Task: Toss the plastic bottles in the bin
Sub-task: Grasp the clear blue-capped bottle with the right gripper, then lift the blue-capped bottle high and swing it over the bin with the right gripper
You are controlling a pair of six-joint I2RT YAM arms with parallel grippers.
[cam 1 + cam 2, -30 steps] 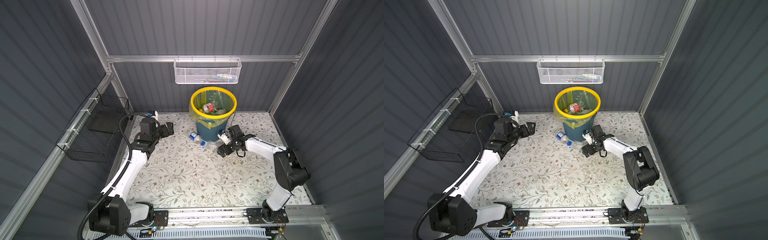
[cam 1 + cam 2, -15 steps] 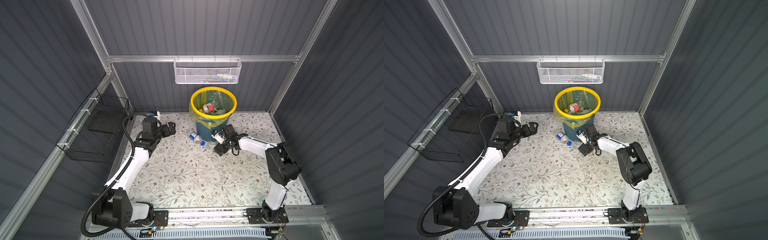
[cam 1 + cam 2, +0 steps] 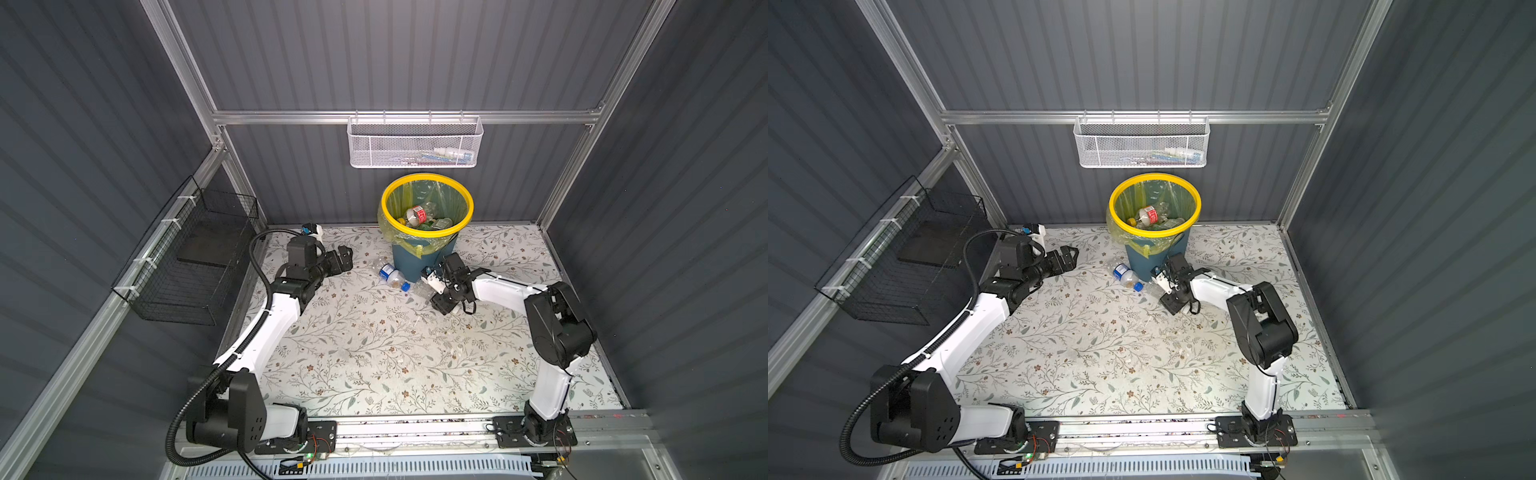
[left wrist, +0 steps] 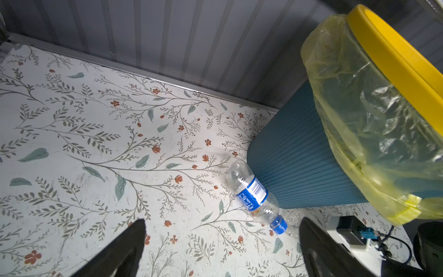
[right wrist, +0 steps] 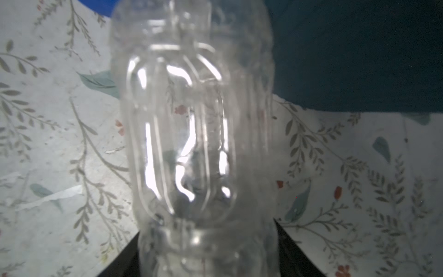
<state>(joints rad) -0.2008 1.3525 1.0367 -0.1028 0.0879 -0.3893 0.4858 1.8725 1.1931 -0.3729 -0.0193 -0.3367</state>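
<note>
At the foot of the bin, my right gripper is pinching one end of a clear bottle, with fingers flush on both flanks. The bottle's long axis is running straight out from my jaws toward the blue-labelled bottle, which is lying against the bin's wall. My right arm is lying low across the floral table, so the lift to the rim looks like its job. My left gripper is hanging wide open and empty, well apart.
</note>
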